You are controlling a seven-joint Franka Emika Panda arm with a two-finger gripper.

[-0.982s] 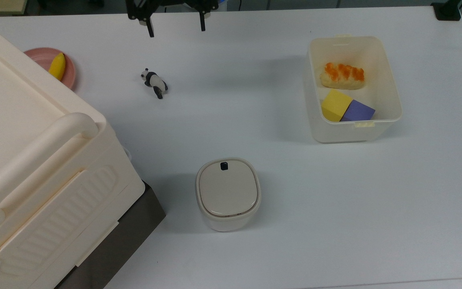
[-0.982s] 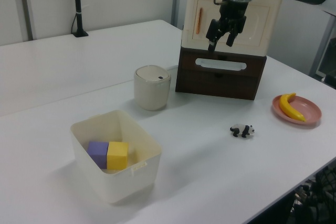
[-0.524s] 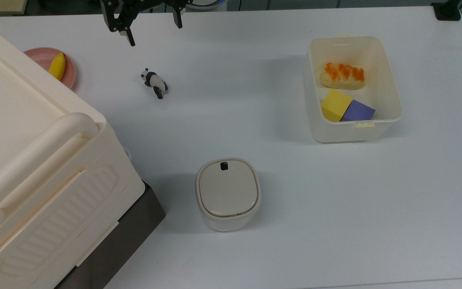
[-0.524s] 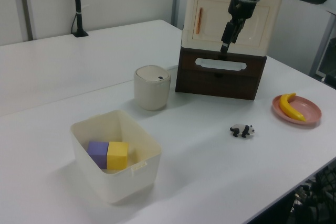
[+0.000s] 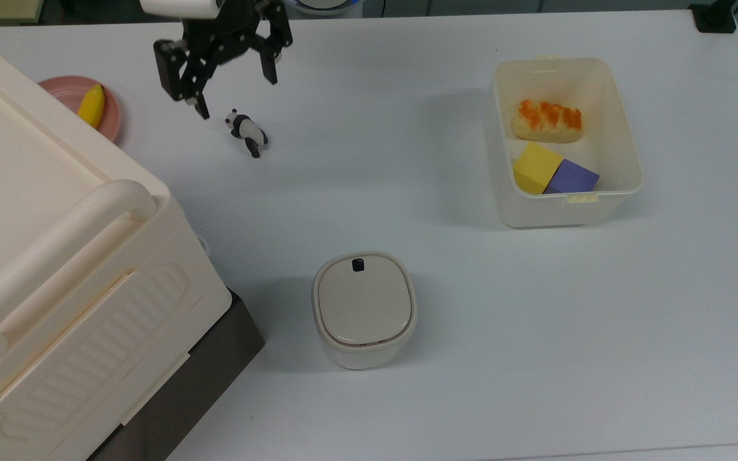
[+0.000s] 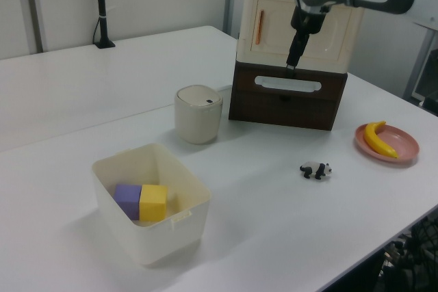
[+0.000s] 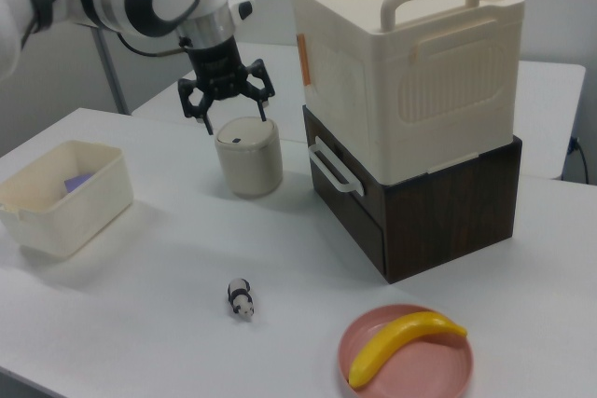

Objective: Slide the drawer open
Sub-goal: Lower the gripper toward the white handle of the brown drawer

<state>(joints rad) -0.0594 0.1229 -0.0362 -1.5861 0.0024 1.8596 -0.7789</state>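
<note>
The drawer (image 6: 286, 98) is the dark-brown wooden front under the big cream cabinet (image 6: 301, 22), with a white loop handle (image 6: 287, 85). In the right view the drawer (image 7: 359, 202) sits flush in its wooden box, and its handle (image 7: 331, 170) sticks out toward the table. From above, just a dark strip of the drawer (image 5: 215, 358) shows below the cabinet. My gripper (image 5: 237, 97) hangs open above the table beside the panda, holding nothing. In the left view my gripper (image 6: 293, 59) appears in front of the cabinet, above the handle. In the right view my gripper (image 7: 235, 118) is well to the left of the drawer.
A small toy panda (image 5: 247, 132) lies well below my fingers. A pink plate (image 5: 111, 121) holds a banana (image 5: 91, 105). A lidded cream bin (image 5: 364, 307) stands near the drawer's corner. An open cream container (image 5: 625, 128) with bread and two blocks sits at the top view's right.
My gripper has moved toward the top view's left and down toward the panda, turning as it went. It stays open. Nothing on the table has moved.
</note>
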